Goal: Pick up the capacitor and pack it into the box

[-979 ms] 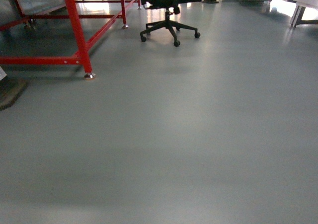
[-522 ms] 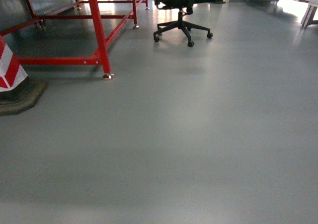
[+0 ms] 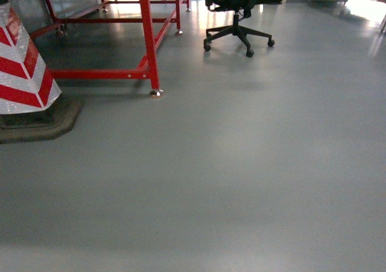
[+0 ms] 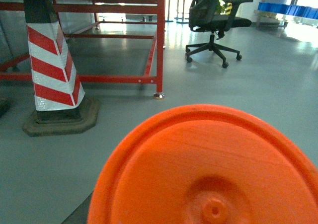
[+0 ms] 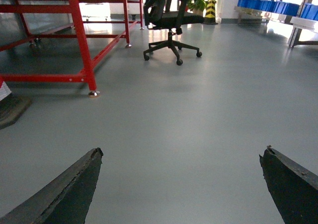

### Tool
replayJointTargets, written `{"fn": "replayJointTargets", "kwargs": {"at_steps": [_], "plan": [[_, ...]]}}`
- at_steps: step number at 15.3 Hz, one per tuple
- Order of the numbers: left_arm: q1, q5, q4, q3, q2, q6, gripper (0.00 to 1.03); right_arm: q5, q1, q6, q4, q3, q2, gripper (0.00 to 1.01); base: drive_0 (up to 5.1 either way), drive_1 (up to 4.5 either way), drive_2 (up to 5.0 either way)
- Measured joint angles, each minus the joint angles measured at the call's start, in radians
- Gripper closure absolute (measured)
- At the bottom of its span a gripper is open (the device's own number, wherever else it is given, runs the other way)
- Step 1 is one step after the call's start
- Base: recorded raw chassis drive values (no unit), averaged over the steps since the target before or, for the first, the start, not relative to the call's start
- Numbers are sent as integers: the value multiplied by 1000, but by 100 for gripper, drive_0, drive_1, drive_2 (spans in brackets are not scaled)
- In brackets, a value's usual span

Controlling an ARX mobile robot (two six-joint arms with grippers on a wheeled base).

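Nowhere in any view: box, so no bearing from either claw to it, no long axis to line up on, and no telling which arm is nearer. Right claw (image 5: 183, 154) spread wide, dark fingers (image 5: 74, 189) at the near left and near right corners of the right wrist view, nothing between them but bare floor. Left claw itself not seen; near half of the left wrist view filled by an orange disc (image 4: 208, 169), round, ridged, dimpled at the centre, the capacitor, with the claw part closed on it. Judging by that, a transit step rather than a pick, with the capacitor already picked and a work surface to be found first. Grey floor (image 3: 241, 181), smooth, slightly glossy, streaked with window glare far off. Red metal frame (image 3: 148, 37) far left, standing on small foot pads. Black office chair (image 3: 238, 18) far centre, on castors. Red-and-white striped cone (image 3: 24, 61) at left, on a dark base, just beside the frame. Blue bins (image 5: 268, 5) far right, on a low rack.
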Motion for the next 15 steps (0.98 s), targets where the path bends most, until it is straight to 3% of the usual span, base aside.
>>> {"fn": "replayJointTargets", "kwargs": {"at_steps": [15], "plan": [[0, 0, -1, 0, 0, 0, 60, 0, 0, 0, -1, 0, 0, 3, -502, 234, 234]]}}
